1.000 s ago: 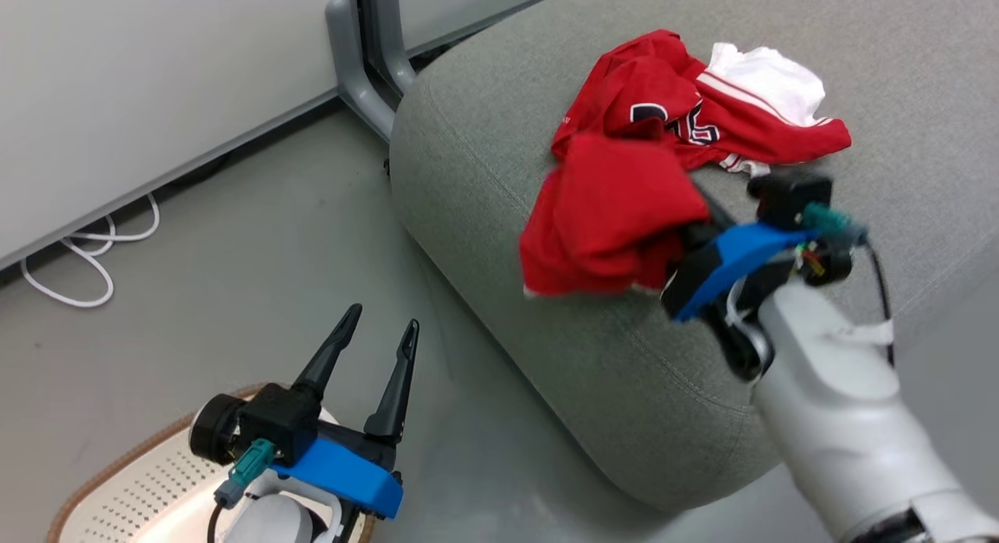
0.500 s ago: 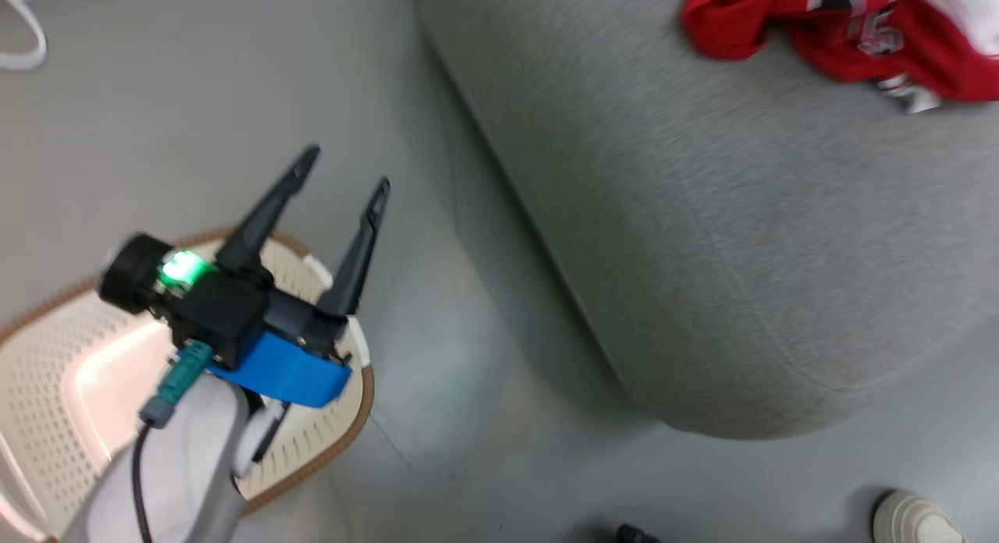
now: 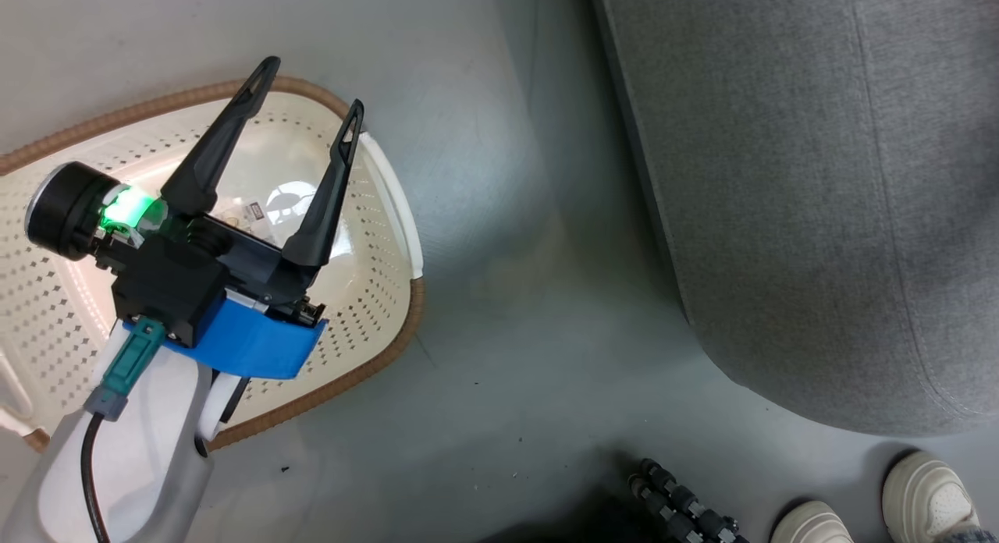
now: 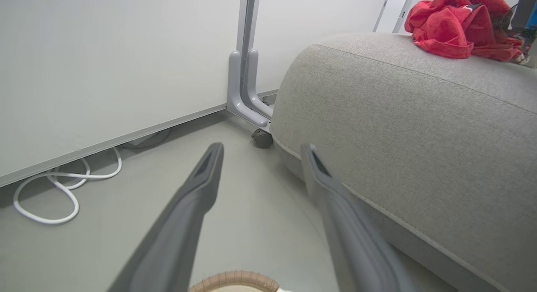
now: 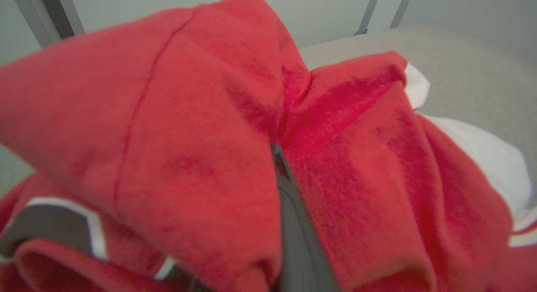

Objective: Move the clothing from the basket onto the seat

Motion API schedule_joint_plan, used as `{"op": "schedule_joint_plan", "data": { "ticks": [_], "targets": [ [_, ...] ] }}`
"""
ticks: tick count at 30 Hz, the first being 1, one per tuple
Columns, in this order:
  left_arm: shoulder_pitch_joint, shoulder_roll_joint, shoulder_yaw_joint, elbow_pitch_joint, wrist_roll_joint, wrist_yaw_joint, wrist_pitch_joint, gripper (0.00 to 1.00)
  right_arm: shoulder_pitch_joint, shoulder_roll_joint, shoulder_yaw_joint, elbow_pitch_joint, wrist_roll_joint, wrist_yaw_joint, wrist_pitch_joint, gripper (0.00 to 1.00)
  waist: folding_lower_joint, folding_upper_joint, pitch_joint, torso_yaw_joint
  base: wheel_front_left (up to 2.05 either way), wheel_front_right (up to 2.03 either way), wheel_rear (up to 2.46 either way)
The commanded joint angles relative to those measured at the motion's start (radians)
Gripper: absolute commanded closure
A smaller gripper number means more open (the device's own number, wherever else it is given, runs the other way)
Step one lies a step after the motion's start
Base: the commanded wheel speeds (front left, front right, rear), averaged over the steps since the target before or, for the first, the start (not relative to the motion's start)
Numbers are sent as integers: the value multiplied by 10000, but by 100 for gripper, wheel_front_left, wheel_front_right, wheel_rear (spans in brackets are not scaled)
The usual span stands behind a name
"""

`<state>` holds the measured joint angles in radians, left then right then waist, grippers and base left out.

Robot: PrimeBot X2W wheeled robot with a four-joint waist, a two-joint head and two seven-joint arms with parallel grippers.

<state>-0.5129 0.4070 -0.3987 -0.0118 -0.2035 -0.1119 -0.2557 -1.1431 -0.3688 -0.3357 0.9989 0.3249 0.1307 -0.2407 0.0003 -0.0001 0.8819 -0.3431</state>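
Since the head swung down, the basket [image 3: 367, 293] looks emptied. Left claw [image 3: 312, 83] hangs spread above it; right claw [image 5: 275, 147] seems clenched on clothing [image 5: 168, 136] on the seat [image 3: 780, 176].

Grey floor [image 3: 484, 348]; pale wall panel [image 4: 105, 61]; white cable [image 4: 46, 221] coiled at base.

You have a glossy, perforated plastic basket [image 3: 371, 270], a matt woven-cloth seat [image 3: 780, 176] and soft, fuzzy clothing [image 5: 188, 136].
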Motion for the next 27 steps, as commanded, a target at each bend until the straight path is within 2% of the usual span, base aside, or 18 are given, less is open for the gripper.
{"op": "schedule_joint_plan", "data": {
  "ticks": [1,2,3,5,6,11,17,22,27],
  "targets": [
    [69,14,18,27,-57,46,-1,0,110,15,17,57,-131,1,-72,100,-3,1,-72,37,0,0,0],
    [95,-30,1,87,-82,55,-9,0,168,52,47,81,-171,1,-112,100,-3,1,-169,39,0,0,0],
    [103,-81,-21,144,-117,59,-19,0,226,75,94,80,-205,1,-121,95,-3,1,-279,55,0,0,0],
    [124,-217,-62,304,-189,59,-49,0,379,113,217,70,-327,1,-165,20,-3,1,-588,108,0,0,0],
    [189,-405,-127,514,-292,41,-76,0,575,87,401,94,-471,1,-187,0,-3,1,-1022,197,0,0,0],
    [559,-1188,-95,1070,-629,-44,-97,0,1392,-91,1126,-1,-840,1,-142,0,-3,1,-2575,547,0,0,0],
    [1598,-2058,314,1837,-1046,-130,-103,0,2754,68,2203,-647,-997,1,145,0,-3,1,-4808,1014,0,0,0],
    [2682,-2567,768,2261,-1226,-190,-97,0,4275,298,2872,-1731,-799,1,359,0,-3,1,-6430,1463,0,0,0],
    [3652,-2870,1333,2399,-1424,-214,-96,0,5960,485,3229,-3311,-598,1,533,0,-3,1,-7540,1907,0,0,0]
  ]
}}
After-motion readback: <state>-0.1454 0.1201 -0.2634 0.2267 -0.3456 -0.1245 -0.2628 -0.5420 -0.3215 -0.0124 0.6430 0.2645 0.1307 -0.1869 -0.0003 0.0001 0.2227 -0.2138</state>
